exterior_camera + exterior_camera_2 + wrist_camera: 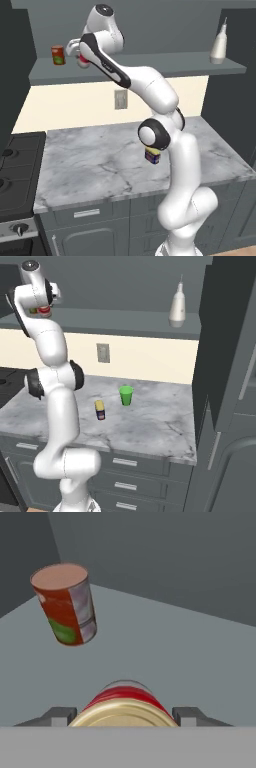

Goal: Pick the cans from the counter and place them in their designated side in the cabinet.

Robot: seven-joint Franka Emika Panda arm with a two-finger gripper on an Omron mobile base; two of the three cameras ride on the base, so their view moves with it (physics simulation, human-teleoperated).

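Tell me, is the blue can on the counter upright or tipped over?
Upright. The blue can stands on its base on the counter, its yellow top facing up, beside the green cup.

The counter (100,165) looks like polished marble, grey-white with darker veins, smooth and faintly glossy. The cabinet (150,70) shelf and back panel are matt dark grey, flat and even. The red-and-white can (125,704) has a tan lid with a metallic sheen and ridged rim. The red can with green label (65,604) wears a smooth printed wrapper. The green cup (126,395) looks like plain plastic. The white bottle (177,306) on the right is smooth and slightly shiny.
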